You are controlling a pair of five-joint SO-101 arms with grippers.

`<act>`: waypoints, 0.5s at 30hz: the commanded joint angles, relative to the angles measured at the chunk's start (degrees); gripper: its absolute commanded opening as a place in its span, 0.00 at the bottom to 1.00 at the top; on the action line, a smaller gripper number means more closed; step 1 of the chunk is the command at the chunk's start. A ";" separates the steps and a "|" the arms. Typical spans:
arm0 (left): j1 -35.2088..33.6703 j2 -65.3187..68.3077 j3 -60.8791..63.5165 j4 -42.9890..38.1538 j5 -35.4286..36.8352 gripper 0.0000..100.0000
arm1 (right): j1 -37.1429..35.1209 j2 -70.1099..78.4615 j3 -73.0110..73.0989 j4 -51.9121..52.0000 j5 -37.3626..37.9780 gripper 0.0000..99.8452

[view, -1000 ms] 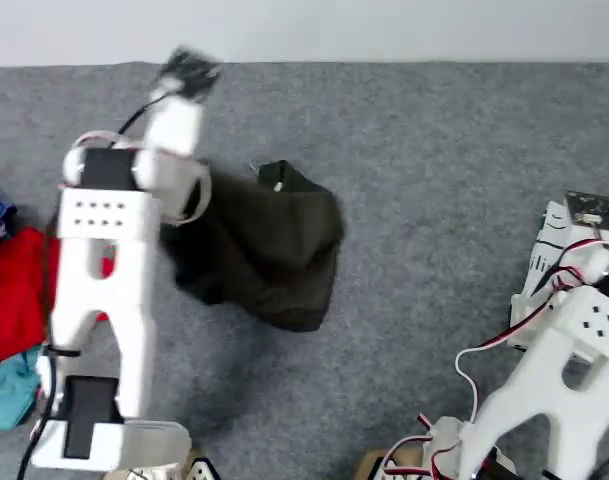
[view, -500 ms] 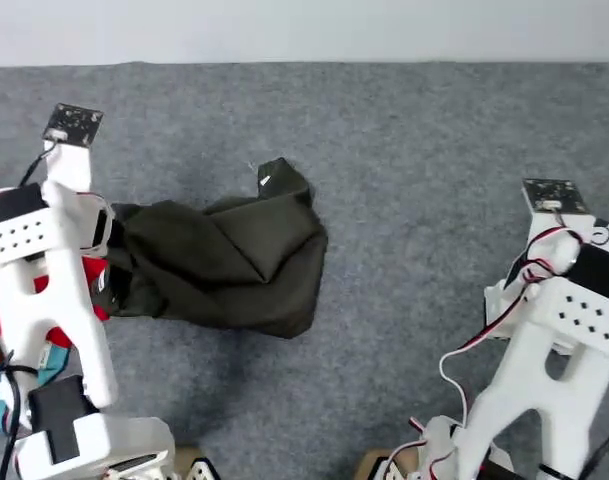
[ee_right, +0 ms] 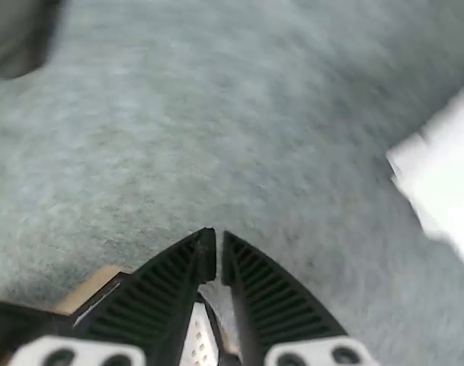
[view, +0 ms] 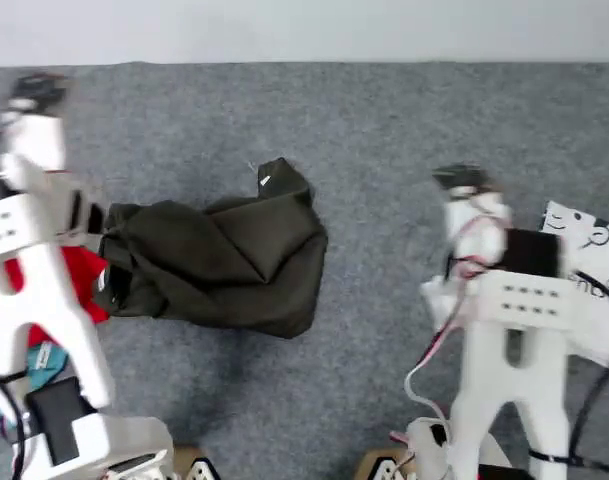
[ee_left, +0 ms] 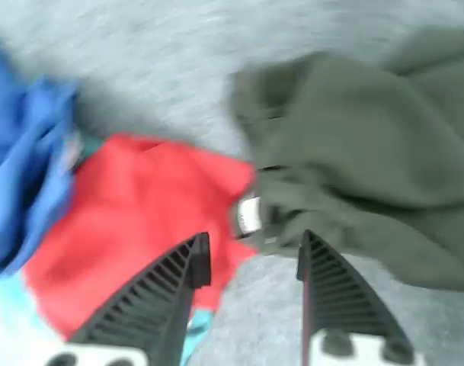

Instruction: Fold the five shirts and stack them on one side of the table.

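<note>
Olive-dark shirt (view: 224, 262), rumpled and not yet folded, lies left of centre on the grey worktop (view: 404, 150). Its left edge touches the red shirt (view: 69, 285), which lies at the worktop's left side with a teal shirt (view: 32, 362) and a blue shirt (ee_left: 26, 168).

Left hand (ee_left: 253, 241): fingers spread, nothing held. It hangs over the seam where the dark shirt (ee_left: 369, 175) meets the red shirt (ee_left: 140, 221), and a small white label shows on the cloth between the fingers.

Right hand (ee_right: 216, 236): fingers pressed together and empty, above bare worktop. It is well apart from the dark shirt and near a white printed item (view: 584, 235).

Step in hand, as judged: the dark shirt is being spread out for folding and is not yet folded. The cloth looks loose, with one corner sticking up at the far edge.

Next move, as judged: the right hand would need to go to the dark shirt's right part, while the left hand draws back. Four shirts can be told apart; whether the white printed item at the right is a fifth cannot be made out.
</note>
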 commanded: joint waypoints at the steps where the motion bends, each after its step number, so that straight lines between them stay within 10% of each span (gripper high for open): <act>1: -10.81 -0.26 -1.63 0.70 -0.79 0.19 | -9.19 3.03 -1.23 -2.68 -0.44 0.12; 15: -29.45 -0.35 6.55 -3.69 -7.47 0.19 | -35.65 36.79 -24.00 -8.92 -2.29 0.16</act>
